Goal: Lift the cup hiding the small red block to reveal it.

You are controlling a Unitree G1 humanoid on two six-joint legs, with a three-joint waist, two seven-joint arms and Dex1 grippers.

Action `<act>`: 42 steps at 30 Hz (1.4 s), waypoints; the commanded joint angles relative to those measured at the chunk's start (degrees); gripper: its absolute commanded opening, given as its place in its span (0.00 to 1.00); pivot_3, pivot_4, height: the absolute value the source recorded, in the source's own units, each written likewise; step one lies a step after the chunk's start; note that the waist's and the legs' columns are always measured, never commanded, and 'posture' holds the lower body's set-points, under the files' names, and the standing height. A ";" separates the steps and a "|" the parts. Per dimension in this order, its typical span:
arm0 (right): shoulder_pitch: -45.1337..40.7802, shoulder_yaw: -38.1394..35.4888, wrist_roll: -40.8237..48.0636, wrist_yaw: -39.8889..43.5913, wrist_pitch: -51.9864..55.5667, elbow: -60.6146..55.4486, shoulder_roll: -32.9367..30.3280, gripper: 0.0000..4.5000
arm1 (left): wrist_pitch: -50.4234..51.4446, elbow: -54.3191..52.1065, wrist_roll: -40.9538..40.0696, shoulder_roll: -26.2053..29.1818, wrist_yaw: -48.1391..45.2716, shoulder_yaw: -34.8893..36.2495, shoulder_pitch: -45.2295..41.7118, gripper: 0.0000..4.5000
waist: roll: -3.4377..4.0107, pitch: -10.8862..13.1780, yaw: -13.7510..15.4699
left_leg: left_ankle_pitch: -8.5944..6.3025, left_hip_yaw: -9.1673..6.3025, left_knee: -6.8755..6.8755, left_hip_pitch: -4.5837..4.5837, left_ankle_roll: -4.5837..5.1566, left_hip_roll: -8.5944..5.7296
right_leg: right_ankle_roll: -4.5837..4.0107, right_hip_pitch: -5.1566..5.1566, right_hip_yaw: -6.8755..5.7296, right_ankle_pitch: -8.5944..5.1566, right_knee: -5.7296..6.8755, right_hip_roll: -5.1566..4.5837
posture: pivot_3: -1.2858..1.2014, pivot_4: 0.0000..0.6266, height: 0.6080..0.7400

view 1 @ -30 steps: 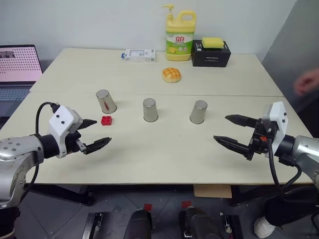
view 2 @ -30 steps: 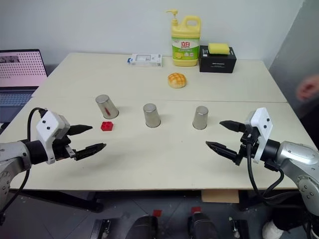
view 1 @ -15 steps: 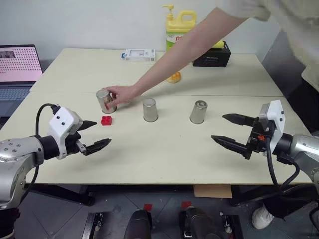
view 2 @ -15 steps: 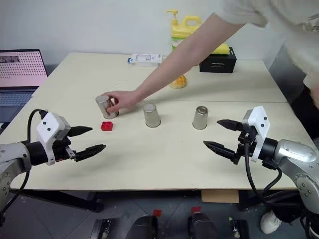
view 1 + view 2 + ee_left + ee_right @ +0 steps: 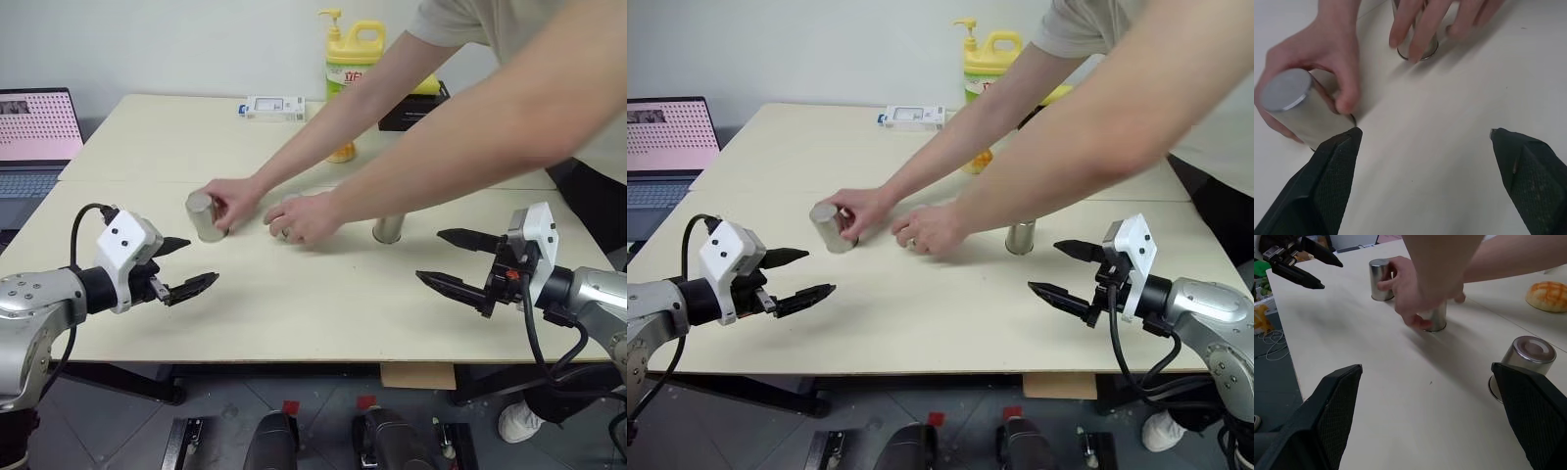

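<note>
Two grippers, left [image 5: 188, 264] and right [image 5: 455, 258], wait wide and empty; person's hands [image 5: 306, 217] shuffle cups [image 5: 204, 216]. Next: track block's cup.

Your left gripper [image 5: 795, 275] hovers over the table [image 5: 921, 323] with fingers apart, and your right gripper [image 5: 1068, 271] does likewise. Between them, a person's hand [image 5: 854, 211] grips the left cup [image 5: 828, 227], the other hand [image 5: 933, 230] covers the middle one, and a third cup [image 5: 1020, 237] stands untouched.
</note>
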 commanded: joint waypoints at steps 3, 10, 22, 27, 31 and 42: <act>0.02 -1.01 -0.14 0.34 -1.33 -1.01 -0.18 1.00 | -1.02 -0.53 0.26 0.52 0.36 0.26 -0.98 0.99 | 0.00 0.00 0.00 | 0.00 0.00 0.00 0.00 0.00 0.00 | 0.00 0.00 0.00 0.00 0.00 0.00 | 0.52 0.24 1.00; -0.91 -1.03 1.83 -1.43 1.24 -0.97 0.31 1.00 | -0.34 -1.23 -0.37 0.12 0.59 -0.74 -2.39 0.99 | 0.00 0.00 0.00 | 0.00 0.01 0.00 0.00 0.00 0.00 | 0.00 0.00 0.00 0.00 0.00 0.00 | 0.52 0.24 1.00; -11.83 9.02 -1.10 -5.92 2.72 0.53 6.60 1.00 | 0.23 -1.45 -1.33 0.62 -0.10 -2.20 -4.43 0.99 | 0.00 0.00 -0.23 | 0.00 -0.01 0.01 0.01 0.00 -0.02 | 0.00 -0.01 -0.01 0.00 0.02 0.06 | 0.52 0.24 1.00; -23.00 19.56 -9.50 -9.68 1.86 7.39 14.99 1.00 | -1.25 1.37 0.75 1.50 0.08 -2.19 -4.85 0.99 | 0.01 0.01 -0.30 | 0.00 0.02 0.00 0.04 0.00 -0.03 | 0.00 -0.03 0.00 0.01 0.04 0.11 | 0.52 0.24 1.00; -33.49 26.37 -16.35 -13.34 1.67 18.80 24.65 1.00 | -1.90 3.23 0.34 1.77 -0.84 -0.56 -5.18 0.99 | 0.01 0.01 -0.26 | 0.00 0.02 -0.02 0.01 0.00 -0.03 | -0.02 -0.07 -0.02 0.00 0.04 0.16 | 0.52 0.24 1.00; -53.30 29.06 -31.38 -13.56 -15.40 64.94 42.04 1.00 | 0.58 0.95 -3.27 2.46 -3.03 1.24 -4.17 0.99 | 0.00 0.00 -0.18 | 0.00 0.06 0.00 -0.20 0.00 -0.01 | -0.03 -0.19 -0.01 0.01 0.01 0.02 | 0.52 0.24 1.00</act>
